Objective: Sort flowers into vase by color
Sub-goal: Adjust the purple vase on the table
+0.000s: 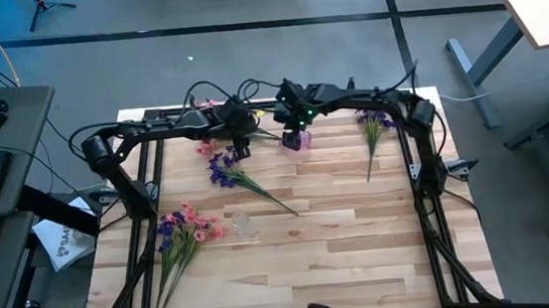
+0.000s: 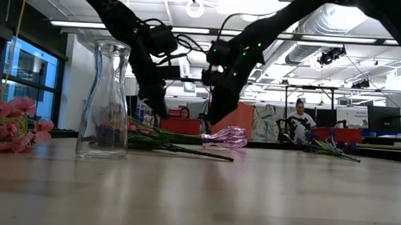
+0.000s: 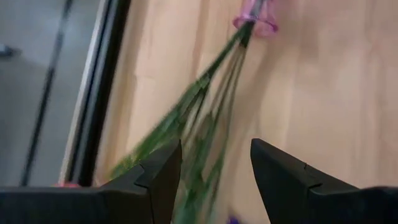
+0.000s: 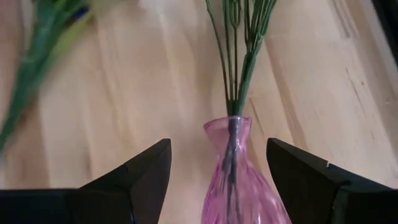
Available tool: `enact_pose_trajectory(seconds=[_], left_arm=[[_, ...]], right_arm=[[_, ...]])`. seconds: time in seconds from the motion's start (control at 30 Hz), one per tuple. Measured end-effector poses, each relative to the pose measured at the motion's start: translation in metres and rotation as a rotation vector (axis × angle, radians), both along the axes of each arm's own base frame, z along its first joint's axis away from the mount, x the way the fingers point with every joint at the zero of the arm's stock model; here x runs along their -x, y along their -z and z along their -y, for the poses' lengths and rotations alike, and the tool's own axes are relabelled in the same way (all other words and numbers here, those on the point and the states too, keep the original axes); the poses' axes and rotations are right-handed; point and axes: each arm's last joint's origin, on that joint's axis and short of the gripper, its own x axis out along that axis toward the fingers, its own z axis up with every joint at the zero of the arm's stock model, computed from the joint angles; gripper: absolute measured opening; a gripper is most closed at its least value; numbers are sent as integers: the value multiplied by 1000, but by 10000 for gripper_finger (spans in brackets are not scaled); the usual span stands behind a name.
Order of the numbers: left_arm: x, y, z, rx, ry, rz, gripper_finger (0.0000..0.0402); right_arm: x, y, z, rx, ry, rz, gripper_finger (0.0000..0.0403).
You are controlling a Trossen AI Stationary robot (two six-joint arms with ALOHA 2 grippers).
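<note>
Tool on your left arm (image 1: 241, 149) sits near the far edge of the bench, left of the middle, with its fingers (image 3: 158, 180) spread apart and nothing gripped; green stems (image 3: 205, 118) run between them without being pinched. Starting at the left edge of the bench (image 1: 362, 246), you have a bunch of pink and purple flowers (image 1: 179, 229) lying flat near the left side, and just beside it a clear glass vase (image 2: 105, 100) standing upright. Farther toward the far edge, a purple spray (image 1: 231, 173) lies on the wood with its stem slanting toward the middle. Next comes the pink vase (image 4: 239, 177), lying on its side in the low view, with the green stems entering its mouth. Your right tool (image 1: 295, 130) hovers over that vase, fingers (image 4: 140, 180) wide on either side of the neck and not touching it. Toward the far right corner, another purple bunch (image 1: 374, 125) lies on the bench.
</note>
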Motion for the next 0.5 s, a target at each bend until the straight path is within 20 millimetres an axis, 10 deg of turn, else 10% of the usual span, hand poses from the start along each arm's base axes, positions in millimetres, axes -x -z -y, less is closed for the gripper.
enact_pose_trajectory(seconds=[0.5], left_arm=[[29, -28, 9, 301, -102, 97, 182]], right_arm=[[-12, 42, 7, 34, -48, -128, 259]])
